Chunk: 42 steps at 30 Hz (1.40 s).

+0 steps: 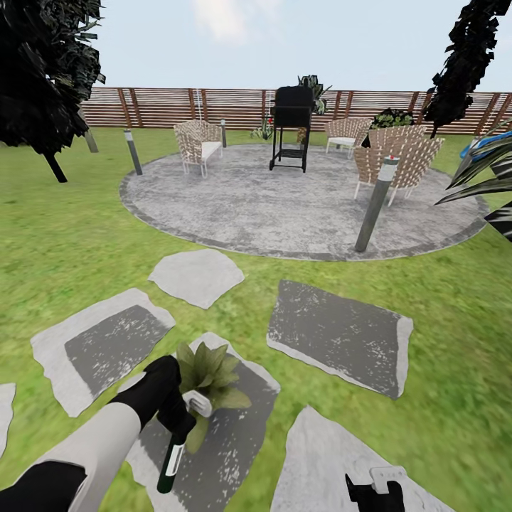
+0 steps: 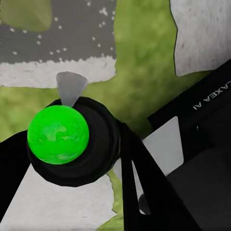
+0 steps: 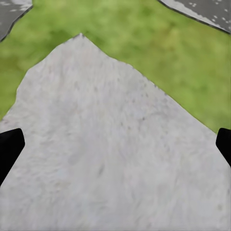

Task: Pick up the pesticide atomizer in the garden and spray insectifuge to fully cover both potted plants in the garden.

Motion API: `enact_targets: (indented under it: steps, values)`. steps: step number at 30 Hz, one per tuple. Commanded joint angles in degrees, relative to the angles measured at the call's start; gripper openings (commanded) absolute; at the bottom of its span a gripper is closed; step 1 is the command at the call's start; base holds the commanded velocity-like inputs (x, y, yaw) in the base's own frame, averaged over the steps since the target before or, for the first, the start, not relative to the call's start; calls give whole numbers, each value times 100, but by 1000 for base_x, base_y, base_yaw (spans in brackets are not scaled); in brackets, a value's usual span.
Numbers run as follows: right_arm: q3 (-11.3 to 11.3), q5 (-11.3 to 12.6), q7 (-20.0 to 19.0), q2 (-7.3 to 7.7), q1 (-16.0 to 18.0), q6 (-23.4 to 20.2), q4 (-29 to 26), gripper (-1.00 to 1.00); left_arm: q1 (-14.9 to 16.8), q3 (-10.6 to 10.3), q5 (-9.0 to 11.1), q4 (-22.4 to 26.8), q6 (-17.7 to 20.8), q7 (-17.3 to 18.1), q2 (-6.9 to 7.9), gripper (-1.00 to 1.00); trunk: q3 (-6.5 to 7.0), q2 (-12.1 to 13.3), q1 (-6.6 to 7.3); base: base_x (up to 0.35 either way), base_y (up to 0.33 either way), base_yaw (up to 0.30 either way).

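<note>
The pesticide atomizer [image 1: 173, 455] hangs tilted in my left gripper [image 1: 179, 421], its white head [image 1: 197, 404] up beside the plant and its dark green body pointing down. In the left wrist view the atomizer [image 2: 58, 135] appears end-on as a bright green disc in a black ring, with black fingers [image 2: 139, 178] on either side. One potted plant [image 1: 210, 371], a low rosette of pointed green leaves, sits on a grey stepping stone [image 1: 235, 427] right by the sprayer head. My right gripper [image 1: 375, 491] is open, low over a pale stepping stone [image 3: 115, 144].
Several stepping stones [image 1: 341, 334] lie in the lawn ahead. Beyond is the round paved patio [image 1: 284, 206] with a black grill [image 1: 291, 124], wicker chairs [image 1: 199, 142] and a bollard light [image 1: 375, 206]. Long striped leaves [image 1: 487, 178] reach in from the right; a wooden fence [image 1: 171, 107] closes the back.
</note>
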State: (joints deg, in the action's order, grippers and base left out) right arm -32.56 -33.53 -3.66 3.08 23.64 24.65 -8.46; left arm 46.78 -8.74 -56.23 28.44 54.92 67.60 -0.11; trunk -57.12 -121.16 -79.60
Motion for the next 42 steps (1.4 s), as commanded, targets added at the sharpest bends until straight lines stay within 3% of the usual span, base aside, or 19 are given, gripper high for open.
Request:
enact_targets:
  steps: [1, 14, 17, 27, 35, 42]
  values:
    - [-48, -14, -38, 0, 2, 17, 2, 100, 0, 5, -56, 5, 36, 60, 12, -100, -5, -2, 1, 0, 0, 0]
    - [-48, -14, -38, 0, 3, 14, 2, 100, 86, 23, 5, 20, 195, -108, -59, -100, -5, -2, 1, 0, 0, 0]
    - [-48, -14, -38, 0, 2, 14, 2, 100, 435, 21, 4, 12, 249, -126, -139, -100, -5, -2, 1, 0, 0, 0]
    - [-48, -14, -38, 0, 4, 14, 3, 100, 725, 9, -5, -25, 263, -83, -146, -100, -5, -2, 1, 0, 0, 0]
    - [-48, -14, -38, 0, 2, 14, 2, 100, 598, -12, -7, -88, 201, -72, -128, -100, -5, -2, 1, 0, 0, 0]
    - [-48, -14, -38, 0, 3, 14, 4, 100, 233, -1, 13, -85, 182, -77, -182, -100, -5, -2, 1, 0, 0, 0]
